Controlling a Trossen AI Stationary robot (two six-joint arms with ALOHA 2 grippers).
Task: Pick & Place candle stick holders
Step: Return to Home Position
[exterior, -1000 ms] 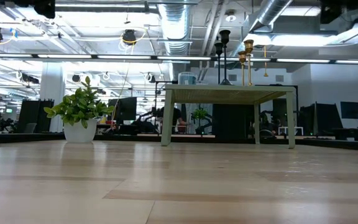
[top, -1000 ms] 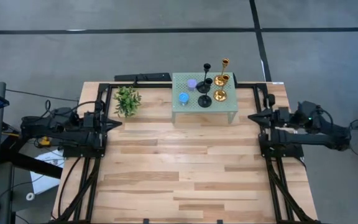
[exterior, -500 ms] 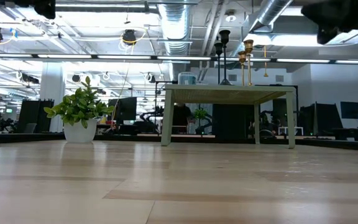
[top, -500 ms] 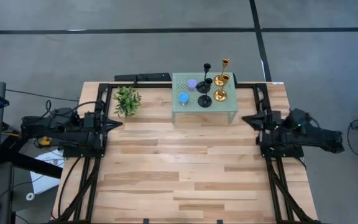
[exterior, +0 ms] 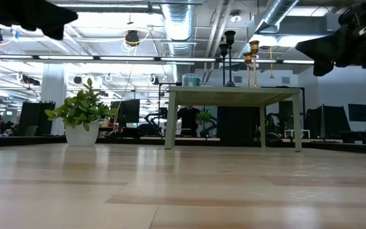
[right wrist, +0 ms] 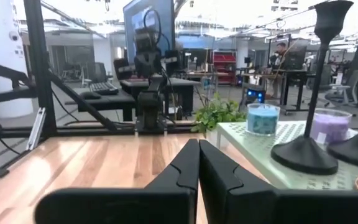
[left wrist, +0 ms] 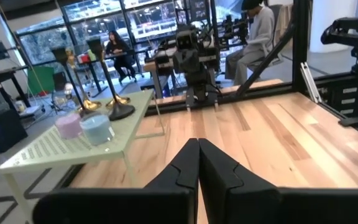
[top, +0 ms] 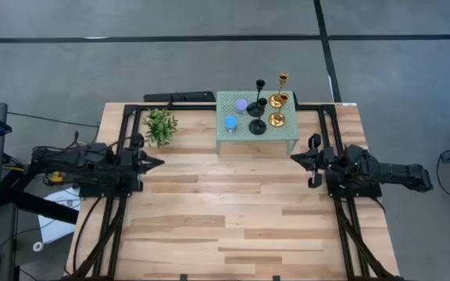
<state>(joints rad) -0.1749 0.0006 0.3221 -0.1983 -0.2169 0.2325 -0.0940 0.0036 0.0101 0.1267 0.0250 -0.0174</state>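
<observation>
Both arms have swung in toward the middle since a second ago. The right one came the furthest, sinking lower as it edged in toward the shelf's front right corner. Nothing on the shelf has shifted.

The black candle stick holders point(top: 257, 126) and the gold candle stick holders point(top: 276, 119) all stand upright on the green shelf point(top: 283, 139), at the far edge of the table point(top: 233, 226). The gold pair is on the right, close together, I think so they match as a set. The black pair is just beside them, nearer the middle. The purple candle point(top: 241, 104) and blue candle point(top: 230, 122) sit on the shelf's left part. The plant point(top: 160, 125) stands on the table, left of the shelf.

My left gripper point(top: 159, 162) hangs near the plant, on its near side. My right gripper point(top: 295, 157) hangs close to the shelf's front right leg. Each has its fingers pressed together with nothing between them.

I judge the placing is done and the arms only need to go home. The near half of the table is plain wood, so there is lots of room. I would watch the right gripper, because a bump on that shelf corner could tip the slim holders.
</observation>
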